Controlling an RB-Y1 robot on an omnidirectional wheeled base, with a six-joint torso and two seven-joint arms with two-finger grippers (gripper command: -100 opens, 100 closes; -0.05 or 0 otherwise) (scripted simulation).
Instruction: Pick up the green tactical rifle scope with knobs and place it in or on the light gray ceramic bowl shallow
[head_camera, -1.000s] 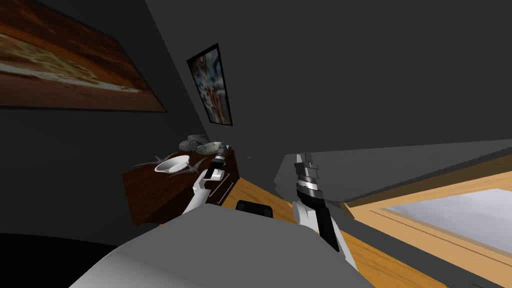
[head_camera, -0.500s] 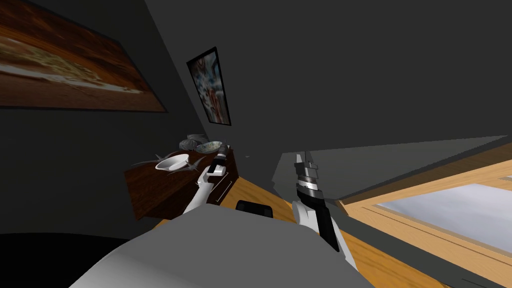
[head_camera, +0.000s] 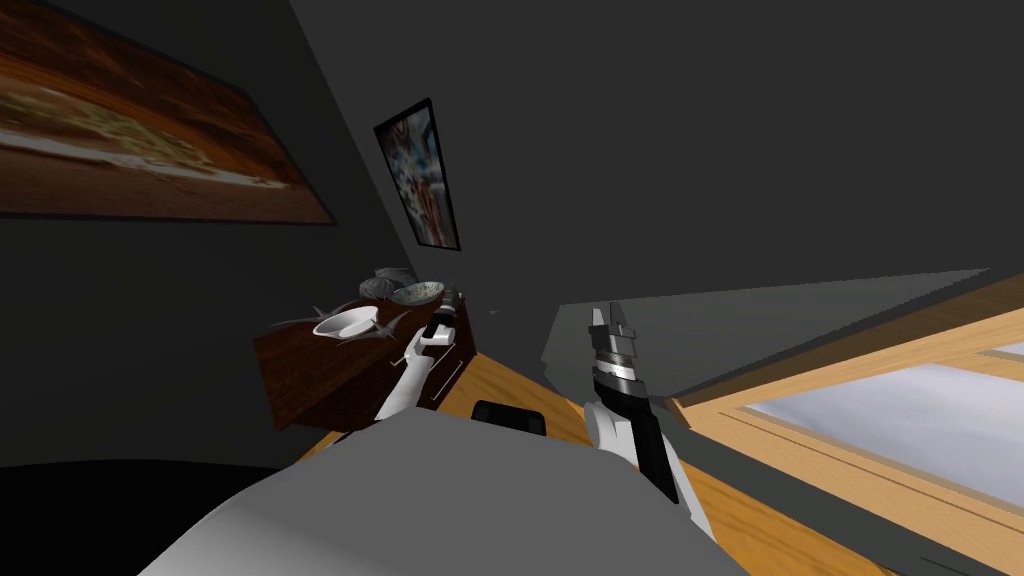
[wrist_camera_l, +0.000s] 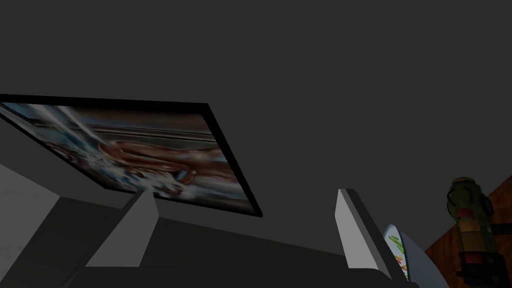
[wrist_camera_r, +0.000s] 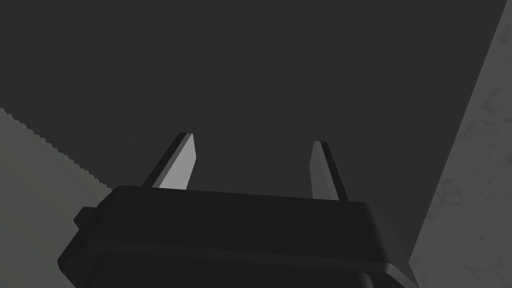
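Head camera: high and back from the dresser (head_camera: 330, 380), tipped steeply down and forward, rolled, the dresser at middle distance.
Left wrist camera: close over the dresser's near edge, facing up past the scope (wrist_camera_l: 470, 220) to the framed picture (wrist_camera_l: 150, 150) above the dresser.
Right wrist camera: well apart from the dresser, facing bare dark wall.
Shared ground: head and left wrist both take in the dresser top, patterned bowl (head_camera: 417, 293) and that picture.

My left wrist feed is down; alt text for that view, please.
The left tool is open and empty, aimed at a dark wall. The green scope sits outside its fingers on brown wood, beyond a patterned bowl.
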